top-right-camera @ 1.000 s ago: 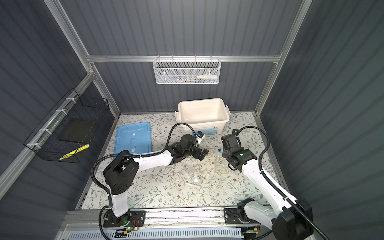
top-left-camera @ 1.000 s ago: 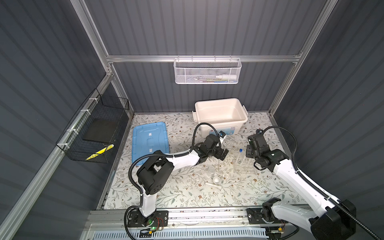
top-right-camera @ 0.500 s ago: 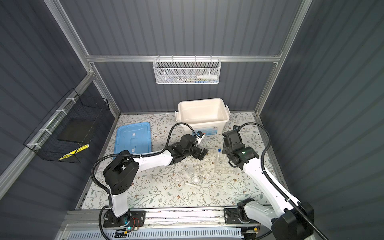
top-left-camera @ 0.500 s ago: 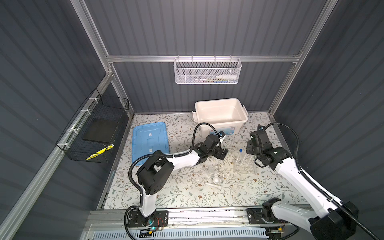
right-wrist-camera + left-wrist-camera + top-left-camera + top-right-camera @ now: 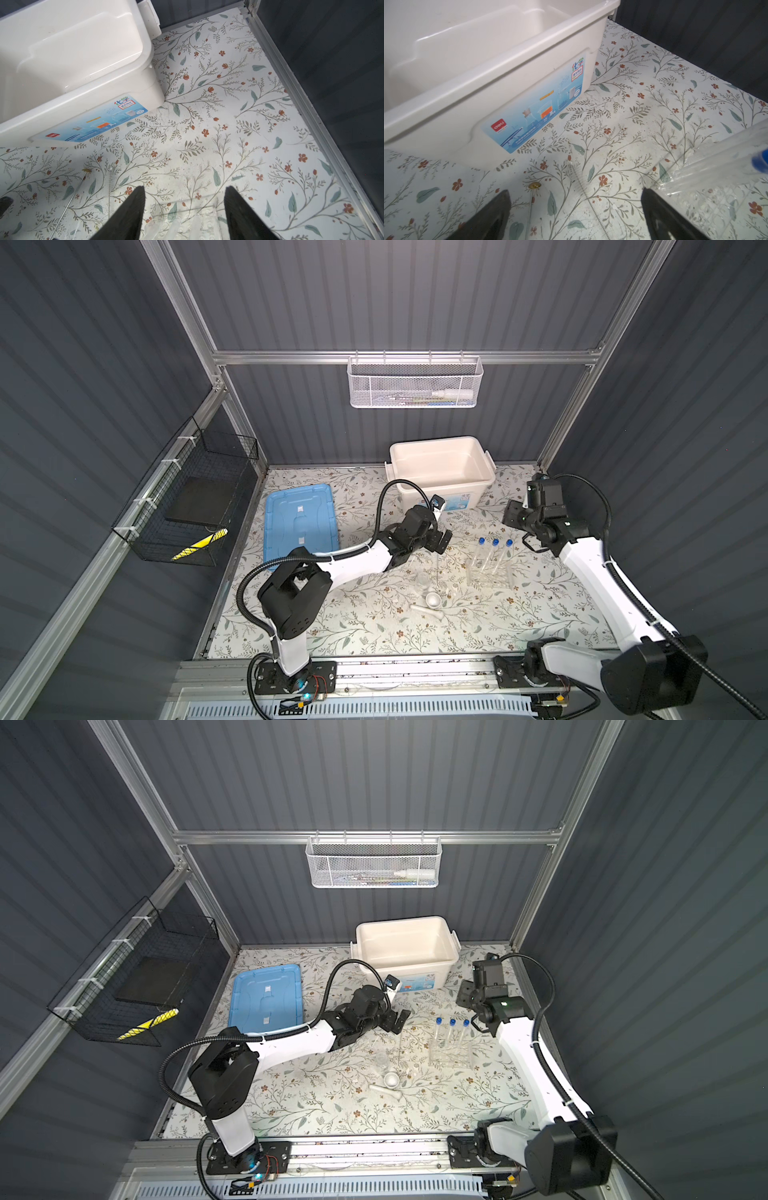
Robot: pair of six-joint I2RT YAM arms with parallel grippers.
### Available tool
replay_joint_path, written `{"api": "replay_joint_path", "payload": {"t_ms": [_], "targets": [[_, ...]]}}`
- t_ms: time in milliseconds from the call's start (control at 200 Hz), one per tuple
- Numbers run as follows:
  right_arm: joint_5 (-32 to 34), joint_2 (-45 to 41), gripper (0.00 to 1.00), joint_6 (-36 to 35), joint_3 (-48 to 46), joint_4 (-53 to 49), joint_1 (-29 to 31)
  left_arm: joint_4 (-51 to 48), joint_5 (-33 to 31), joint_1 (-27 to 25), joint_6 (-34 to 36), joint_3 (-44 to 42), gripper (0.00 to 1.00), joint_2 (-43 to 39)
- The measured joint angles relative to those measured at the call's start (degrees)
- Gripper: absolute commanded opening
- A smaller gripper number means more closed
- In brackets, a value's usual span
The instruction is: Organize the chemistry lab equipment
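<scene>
The right end effector (image 5: 513,517) hangs released, its fingers (image 5: 128,214) apart and nothing between them, a little far and right of the rack (image 5: 488,576) and not touching it. The left end effector (image 5: 441,540) is also wide open and empty. It hovers just in front of the tub (image 5: 446,486), to the left of the rack, over the far ends of the rods (image 5: 530,207). In the left wrist view these rods lie flat on the worktop (image 5: 374,626) under the open fingers, so they are not grasped. In both top views three tubes (image 5: 494,556) with blue caps stand in the rack, leaning a little, at the right of the middle of the worktop, so I judge this part of the task as done. The other things are loose. The beaker (image 5: 422,581) stands left of the rack, the bowl (image 5: 433,600) is just near of the beaker, and the pestle (image 5: 426,610) lies beside the bowl on its near side. I cannot tell if the pestle touches the bowl. The tub at the far side looks empty, and its lid (image 5: 300,522) lies flat on the left, well apart from it. I think most of the work is left: the rods, beaker, bowl and pestle, and perhaps the rack itself, still need a place, probably in the tub.
</scene>
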Motion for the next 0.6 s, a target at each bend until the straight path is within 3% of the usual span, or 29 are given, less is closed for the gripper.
{"api": "replay_joint_path", "payload": {"t_ms": [275,600], "targets": [[-10.5,11.6,0.71,-2.0,8.6,3.5,-5.6,-0.6,-6.1,2.3,-1.6,-3.3,1.0,-5.9],[-19.6,28.6,0.69,-4.3,24.6,3.7,-7.6,-4.0,-11.3,7.2,-3.6,-4.3,1.0,-10.9]]}}
